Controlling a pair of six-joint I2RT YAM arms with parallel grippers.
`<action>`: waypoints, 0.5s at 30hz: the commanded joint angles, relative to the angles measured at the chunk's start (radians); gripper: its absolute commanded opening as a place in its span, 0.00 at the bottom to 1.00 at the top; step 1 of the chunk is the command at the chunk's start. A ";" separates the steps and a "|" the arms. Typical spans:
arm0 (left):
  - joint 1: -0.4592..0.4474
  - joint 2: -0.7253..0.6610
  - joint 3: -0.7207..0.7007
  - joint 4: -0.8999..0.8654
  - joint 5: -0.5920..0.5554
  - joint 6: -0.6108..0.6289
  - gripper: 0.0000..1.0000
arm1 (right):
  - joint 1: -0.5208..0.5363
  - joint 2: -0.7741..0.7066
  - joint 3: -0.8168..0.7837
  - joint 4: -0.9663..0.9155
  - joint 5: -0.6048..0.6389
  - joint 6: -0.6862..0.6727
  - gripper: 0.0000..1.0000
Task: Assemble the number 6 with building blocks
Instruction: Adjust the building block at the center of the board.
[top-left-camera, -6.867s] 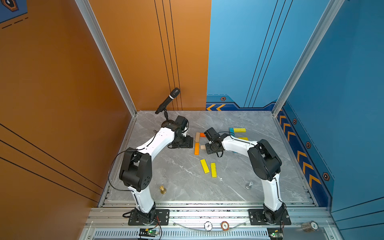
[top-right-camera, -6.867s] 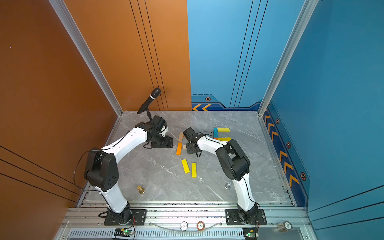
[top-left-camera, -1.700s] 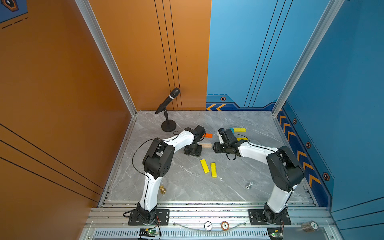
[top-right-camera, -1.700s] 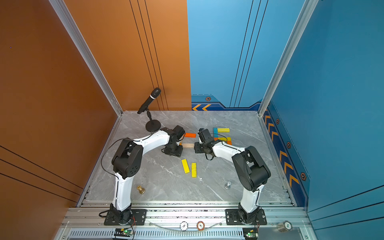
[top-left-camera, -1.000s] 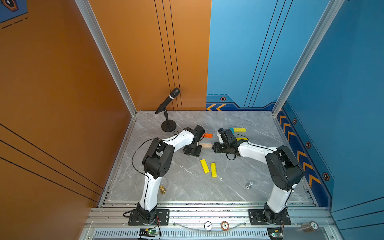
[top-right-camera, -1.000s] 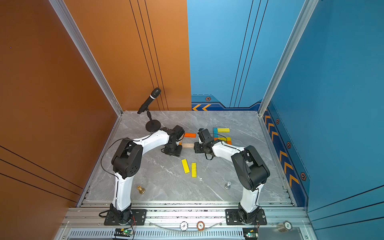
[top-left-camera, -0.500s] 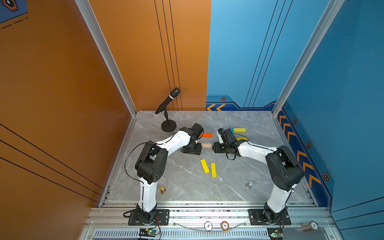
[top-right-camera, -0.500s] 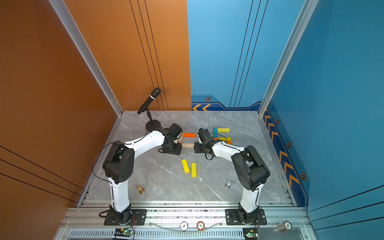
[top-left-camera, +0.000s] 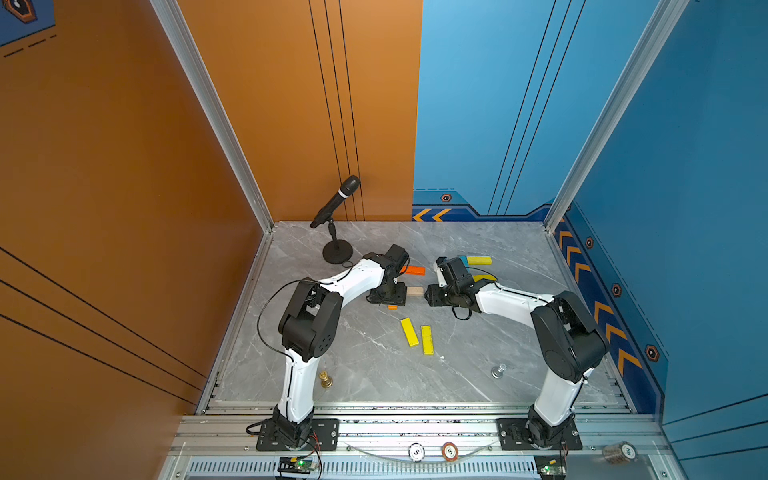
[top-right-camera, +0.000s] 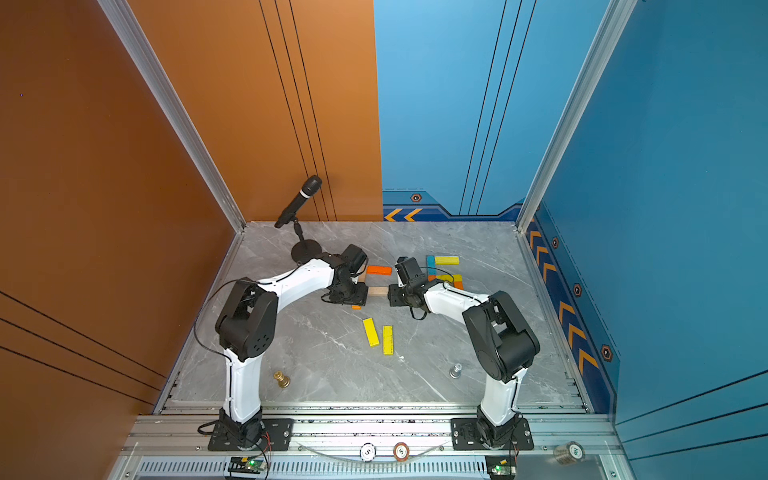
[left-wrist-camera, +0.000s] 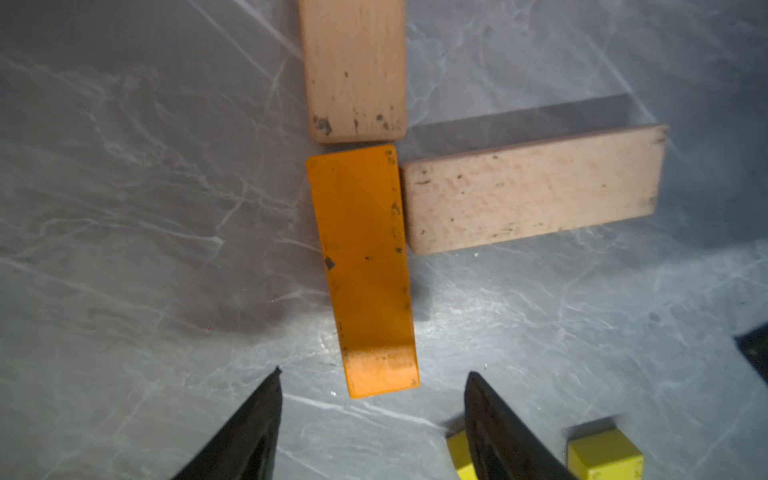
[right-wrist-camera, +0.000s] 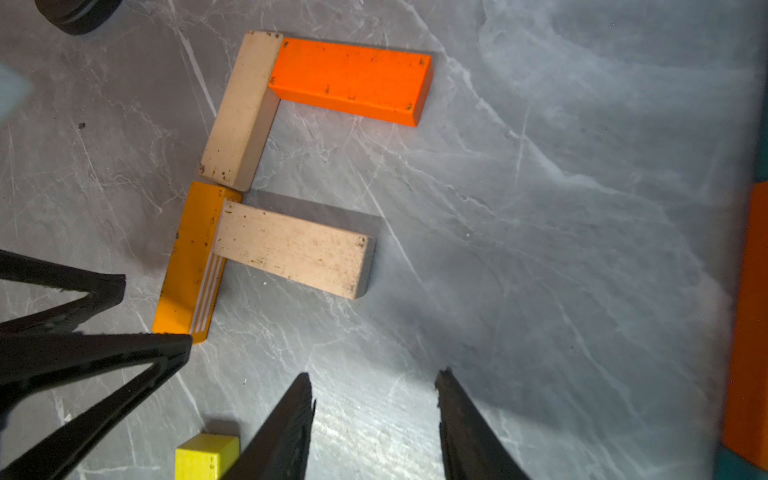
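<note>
Four building blocks lie flat in an F-like shape: a bright orange one (right-wrist-camera: 353, 79), a pale wood one (right-wrist-camera: 243, 112), an amber one (left-wrist-camera: 361, 270) and a second pale wood one (left-wrist-camera: 532, 187) butting its side. My left gripper (left-wrist-camera: 374, 376) is open just past the amber block's near end, holding nothing. My right gripper (right-wrist-camera: 374, 376) is open over bare floor beside the shape, also empty. In both top views the two grippers (top-left-camera: 392, 302) (top-left-camera: 428, 296) face each other across the pale block (top-left-camera: 414, 291). Two yellow blocks (top-left-camera: 409, 331) (top-left-camera: 427, 340) lie nearer the front.
A cluster of blue, yellow and orange blocks (top-right-camera: 446, 260) lies behind the right arm. A microphone on a round stand (top-left-camera: 337, 252) stands at the back left. A gold chess piece (top-left-camera: 325, 379) and a silver one (top-left-camera: 498, 370) stand near the front edge.
My left gripper's jaws have narrowed and the amber block now lies free on the floor. The left elbow swung inward and back. The right arm has risen and moved a little sideways.
</note>
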 joint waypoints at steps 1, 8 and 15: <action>0.010 0.027 0.025 -0.011 -0.006 0.001 0.69 | -0.004 -0.013 0.005 0.012 -0.003 0.009 0.50; 0.011 0.056 0.021 -0.010 -0.029 0.018 0.68 | -0.004 -0.007 0.012 0.007 -0.005 0.009 0.50; 0.013 0.064 0.012 -0.024 -0.056 0.037 0.66 | -0.004 -0.002 0.022 -0.001 -0.007 0.009 0.50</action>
